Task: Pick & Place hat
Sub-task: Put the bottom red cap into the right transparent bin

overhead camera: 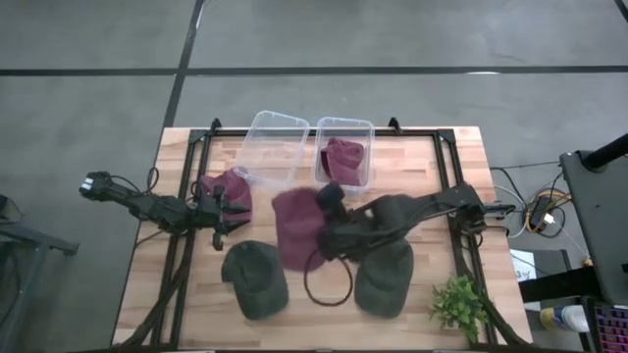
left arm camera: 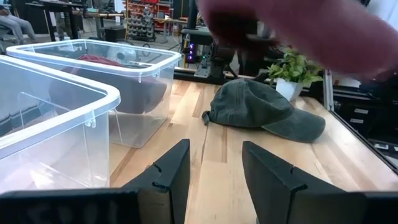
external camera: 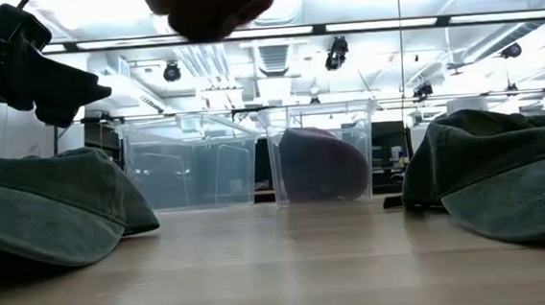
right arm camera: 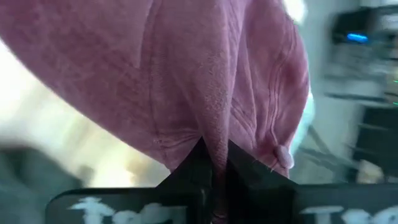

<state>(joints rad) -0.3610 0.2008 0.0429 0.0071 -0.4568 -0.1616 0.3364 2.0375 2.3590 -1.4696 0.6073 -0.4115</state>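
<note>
The maroon cap [right arm camera: 186, 81] is soft, light cloth that sags and folds under its own weight, so a pinch on a gathered fold of the crown looks the safest hold (a stiffer brim would likely swing). The right gripper [right arm camera: 213, 163] is clenched on exactly such a fold, the cap hanging above mid-table, near the right clear bin [overhead camera: 345, 149] that already holds another maroon cap [overhead camera: 343, 157]. The right arm stretches high across the table from the right edge. Farther left, the left gripper [left arm camera: 214, 171] waits part-open and empty, beside the left clear bin [overhead camera: 270, 145].
</note>
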